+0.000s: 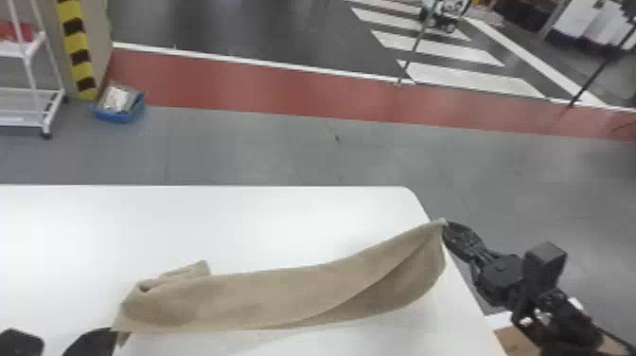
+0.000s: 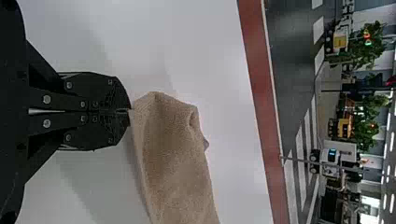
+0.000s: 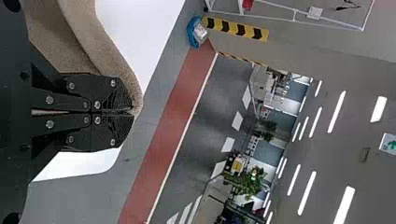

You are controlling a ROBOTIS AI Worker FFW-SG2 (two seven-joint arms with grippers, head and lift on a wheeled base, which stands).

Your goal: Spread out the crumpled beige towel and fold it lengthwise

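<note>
Between your left gripper (image 1: 111, 333) and right gripper (image 1: 446, 226): the beige towel (image 1: 279, 296) stretches over the table (image 1: 284, 213).
Left grip: you pinch one end, fingers closed, beside a bunched fold.
Right grip: you pinch the other end, fingers closed.

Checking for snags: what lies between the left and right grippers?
The beige towel: a long strip over the white table, bunched toward the left gripper, seen in the head view.
</note>
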